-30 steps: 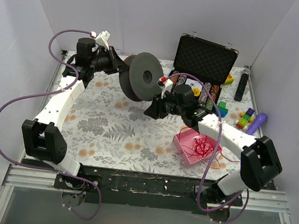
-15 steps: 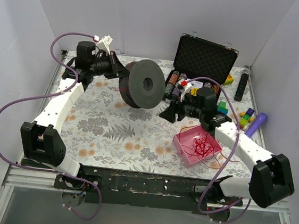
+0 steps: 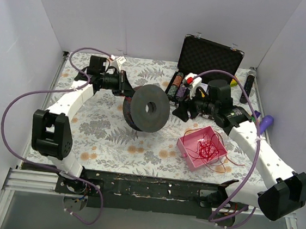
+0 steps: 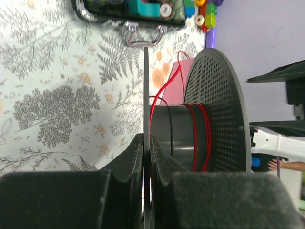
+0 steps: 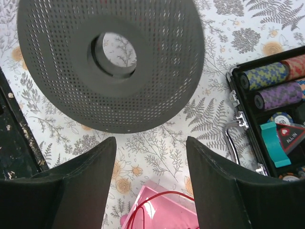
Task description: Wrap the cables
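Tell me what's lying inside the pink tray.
A loose tangle of red wire lies in the pink tray, with a few strands spilling over its near edge onto the table. The tray floor under the tangle shows through it, and nothing else can be seen there.

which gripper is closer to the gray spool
Left. The left gripper is clamped on one flange of the spool; the right gripper is open, apart, facing the other flange.

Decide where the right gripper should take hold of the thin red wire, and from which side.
Grip the single strand of thin red wire running between the pink plastic tray and the dark perforated spool, probably from above, jaws across it: the heap in the tray is tangled.
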`<state>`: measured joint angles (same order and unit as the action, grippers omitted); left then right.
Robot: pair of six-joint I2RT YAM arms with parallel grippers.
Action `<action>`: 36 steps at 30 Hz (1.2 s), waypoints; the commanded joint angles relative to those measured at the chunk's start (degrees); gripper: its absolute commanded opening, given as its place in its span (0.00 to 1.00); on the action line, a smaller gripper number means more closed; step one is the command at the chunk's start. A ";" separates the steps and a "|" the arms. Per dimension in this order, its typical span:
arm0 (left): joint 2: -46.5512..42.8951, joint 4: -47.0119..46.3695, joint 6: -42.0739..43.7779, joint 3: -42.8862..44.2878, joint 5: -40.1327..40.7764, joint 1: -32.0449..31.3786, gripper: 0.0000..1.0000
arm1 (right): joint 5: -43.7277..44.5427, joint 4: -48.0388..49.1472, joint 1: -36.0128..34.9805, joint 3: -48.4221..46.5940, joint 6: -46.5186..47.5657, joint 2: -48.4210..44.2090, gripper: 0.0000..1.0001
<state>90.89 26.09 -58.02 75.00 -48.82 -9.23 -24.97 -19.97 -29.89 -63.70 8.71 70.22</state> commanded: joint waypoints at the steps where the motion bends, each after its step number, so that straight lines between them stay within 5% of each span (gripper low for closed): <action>1: 4.02 3.52 5.18 0.58 -7.61 -0.43 0.00 | 4.31 -5.78 0.09 -4.41 0.17 1.06 0.68; 13: 15.44 8.98 19.69 4.71 -12.36 -2.02 0.00 | 6.25 -6.66 -0.08 -3.01 -5.10 5.37 0.65; 18: 19.32 4.77 19.78 6.47 -10.96 -2.02 0.29 | 5.02 -4.91 -1.04 -2.22 -7.48 8.79 0.64; 26: 29.07 3.10 22.95 12.09 -1.46 -1.93 0.40 | 6.25 -1.31 -3.60 -0.02 -10.20 14.95 0.61; 36: 30.48 -4.81 20.76 11.21 6.80 -1.05 0.48 | 8.18 0.45 -4.30 -0.19 -11.17 18.82 0.59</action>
<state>122.58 25.69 -36.47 85.52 -45.80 -10.92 -18.09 -22.09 -34.11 -63.20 -1.52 89.23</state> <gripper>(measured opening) 0.477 0.595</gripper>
